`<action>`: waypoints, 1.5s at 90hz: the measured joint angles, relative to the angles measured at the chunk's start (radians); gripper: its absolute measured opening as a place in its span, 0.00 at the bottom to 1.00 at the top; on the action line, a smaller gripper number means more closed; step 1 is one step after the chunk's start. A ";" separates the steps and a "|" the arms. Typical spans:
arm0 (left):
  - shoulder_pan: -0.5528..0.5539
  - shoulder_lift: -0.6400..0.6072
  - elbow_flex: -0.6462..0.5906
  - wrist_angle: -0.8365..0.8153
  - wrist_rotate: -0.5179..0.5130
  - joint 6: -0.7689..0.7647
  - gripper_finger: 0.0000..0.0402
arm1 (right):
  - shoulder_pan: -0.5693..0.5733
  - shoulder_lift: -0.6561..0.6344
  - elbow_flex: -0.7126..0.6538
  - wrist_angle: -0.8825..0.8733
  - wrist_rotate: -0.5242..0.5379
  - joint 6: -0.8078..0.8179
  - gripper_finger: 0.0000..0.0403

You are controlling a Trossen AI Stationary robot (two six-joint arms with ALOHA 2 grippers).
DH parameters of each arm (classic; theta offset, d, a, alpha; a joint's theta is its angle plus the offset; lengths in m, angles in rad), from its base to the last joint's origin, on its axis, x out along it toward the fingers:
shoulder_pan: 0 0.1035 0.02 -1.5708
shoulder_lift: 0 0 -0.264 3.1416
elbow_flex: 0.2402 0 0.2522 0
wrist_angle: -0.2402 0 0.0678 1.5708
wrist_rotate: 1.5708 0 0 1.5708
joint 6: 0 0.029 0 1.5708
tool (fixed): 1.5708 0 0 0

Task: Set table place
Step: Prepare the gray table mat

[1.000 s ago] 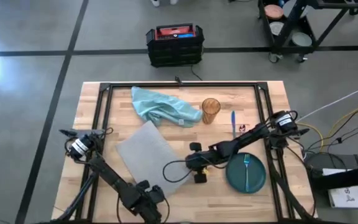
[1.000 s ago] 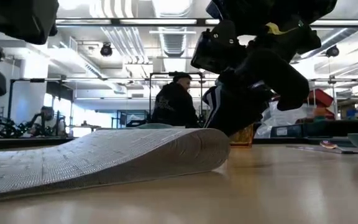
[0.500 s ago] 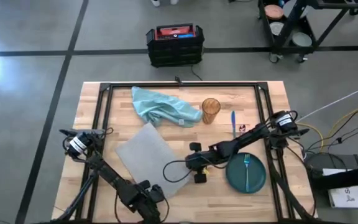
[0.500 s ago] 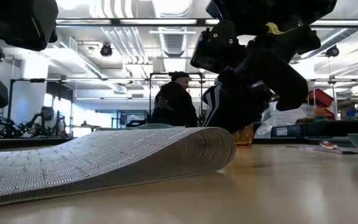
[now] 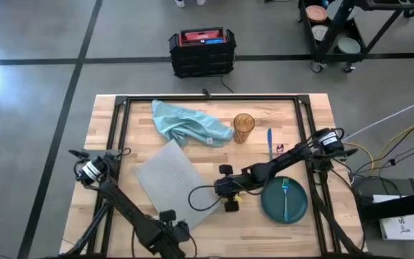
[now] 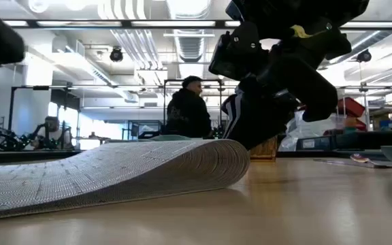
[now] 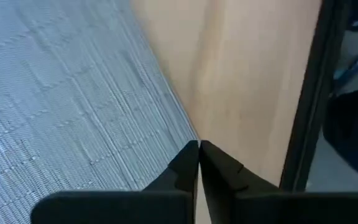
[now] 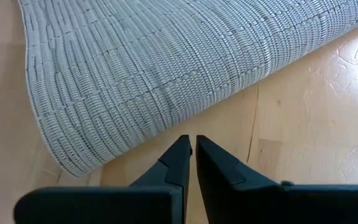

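The grey woven placemat [image 5: 172,181] lies aslant on the table [image 5: 121,122], left of its middle. Its right end [image 6: 226,158] curls up off the wood. My right gripper [image 8: 193,144] is shut and stands just beside that curled end [image 8: 166,81], over bare wood. My left gripper [image 7: 199,148] is shut near the table's near edge, its tips over the placemat's near edge [image 7: 166,118]. A dark green plate [image 5: 297,208] with a fork [image 5: 285,196] rests on the table to the right. My left gripper's shut fingertips [image 7: 191,155] come from above at the placemat's near edge [image 7: 178,127]. I cannot tell whether they touch it. The placemat lies flat there.
A crumpled teal napkin [image 5: 189,124], an amber cup [image 5: 244,128] and a blue pen-like thing [image 5: 269,140] lie toward the far edge. A black cable loop [image 5: 196,198] hangs over the placemat. A person [image 6: 189,112] stands in the room behind.
My left arm has drawn away: its dark bulk looks smaller in the upper left of the low view, and from above it sits slightly nearer the table's near edge. The placemat's curled right end rose a little and sank back.
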 joint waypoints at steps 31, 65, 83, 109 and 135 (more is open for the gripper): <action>-0.015 0.000 -0.090 0.082 -0.014 0.023 0.36 | 0.000 0.000 0.000 0.000 0.000 0.000 0.03; -0.017 -0.008 -0.182 0.200 -0.064 -0.040 0.52 | 0.000 0.001 0.000 0.001 0.000 0.000 0.03; -0.015 -0.007 -0.226 0.243 -0.078 -0.068 0.27 | 0.000 0.001 0.000 0.001 0.000 0.000 0.03; -0.014 -0.010 -0.228 0.251 -0.063 -0.087 0.02 | 0.000 0.001 0.000 0.004 0.000 0.000 0.03; -0.012 -0.170 -0.236 0.177 -0.082 -0.099 0.00 | 0.000 -0.009 0.012 -0.048 -0.001 -0.005 0.03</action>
